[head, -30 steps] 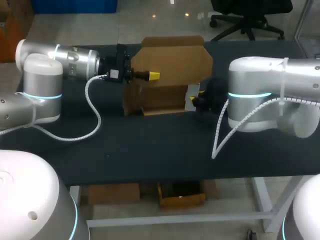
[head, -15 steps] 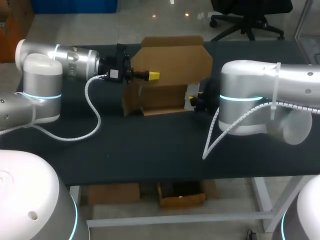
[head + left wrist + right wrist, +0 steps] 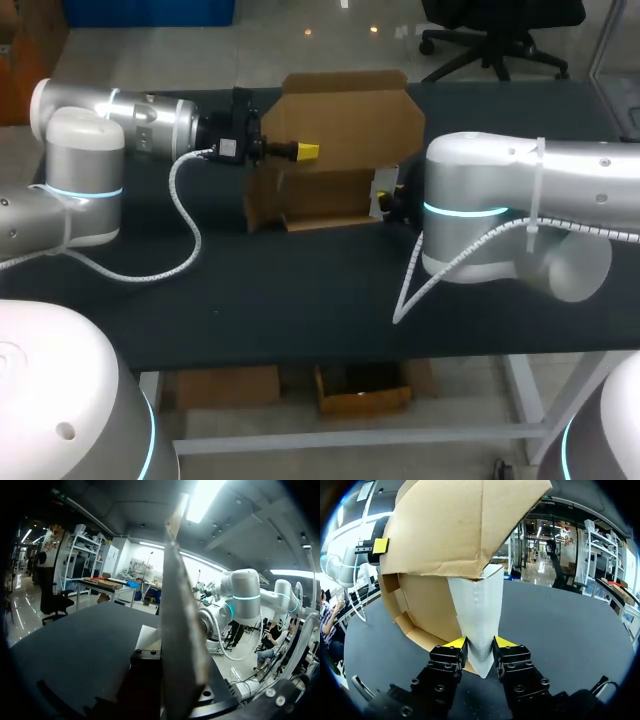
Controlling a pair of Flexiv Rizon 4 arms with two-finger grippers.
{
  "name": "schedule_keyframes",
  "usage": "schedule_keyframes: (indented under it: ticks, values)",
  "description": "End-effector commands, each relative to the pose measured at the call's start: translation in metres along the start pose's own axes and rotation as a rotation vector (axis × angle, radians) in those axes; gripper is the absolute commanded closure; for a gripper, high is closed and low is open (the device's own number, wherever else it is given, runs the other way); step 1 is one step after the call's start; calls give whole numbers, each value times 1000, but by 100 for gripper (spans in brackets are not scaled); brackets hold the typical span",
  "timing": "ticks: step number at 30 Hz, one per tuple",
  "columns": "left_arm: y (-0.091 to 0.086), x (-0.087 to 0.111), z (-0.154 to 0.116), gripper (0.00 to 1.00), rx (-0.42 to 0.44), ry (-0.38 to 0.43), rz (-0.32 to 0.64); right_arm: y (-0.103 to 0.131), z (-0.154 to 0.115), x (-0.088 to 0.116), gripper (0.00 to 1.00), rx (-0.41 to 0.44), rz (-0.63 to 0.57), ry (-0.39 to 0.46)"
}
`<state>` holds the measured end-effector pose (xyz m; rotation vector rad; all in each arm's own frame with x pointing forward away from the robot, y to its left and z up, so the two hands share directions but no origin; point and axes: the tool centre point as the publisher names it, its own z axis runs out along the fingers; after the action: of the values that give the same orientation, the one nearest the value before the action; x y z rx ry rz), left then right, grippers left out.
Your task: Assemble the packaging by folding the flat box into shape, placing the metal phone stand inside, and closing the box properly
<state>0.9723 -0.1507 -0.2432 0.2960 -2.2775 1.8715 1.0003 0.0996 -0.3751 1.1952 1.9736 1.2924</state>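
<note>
Cardboard box (image 3: 335, 190) gripped at two places, at the far middle of the black table (image 3: 300, 300).
The left arm (image 3: 140, 120) comes in level from the left, and the left gripper (image 3: 303, 152) pinches the box's upright lid panel (image 3: 350, 115) near its left edge, one yellow tip showing on the near face. In the left wrist view that panel runs edge-on straight up out of the gripper. The half-folded box rests on the table, open toward the robot. At its right end, the right gripper (image 3: 479, 644) is narrowed onto the white side flap (image 3: 479, 605), both yellow fingertips (image 3: 455, 642) pressed against it from opposite sides.
</note>
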Motion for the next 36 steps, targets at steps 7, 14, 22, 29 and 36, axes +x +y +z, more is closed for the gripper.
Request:
schedule_keyframes:
  ticks: [7,14,22,29,36]
  values:
    - [5,-1,5,100,-3,3,-1,-2,9,13,73,-20,25,-156]
    - [5,-1,5,100,-3,3,-1,1,8,13,79,-31,51,-194]
    - [5,-1,5,100,-3,3,-1,2,7,12,82,-31,89,-238]
    - [5,-1,5,100,-3,3,-1,5,7,12,76,-24,104,-272]
    - [5,-1,5,100,-3,3,-1,7,5,11,80,-27,112,-300]
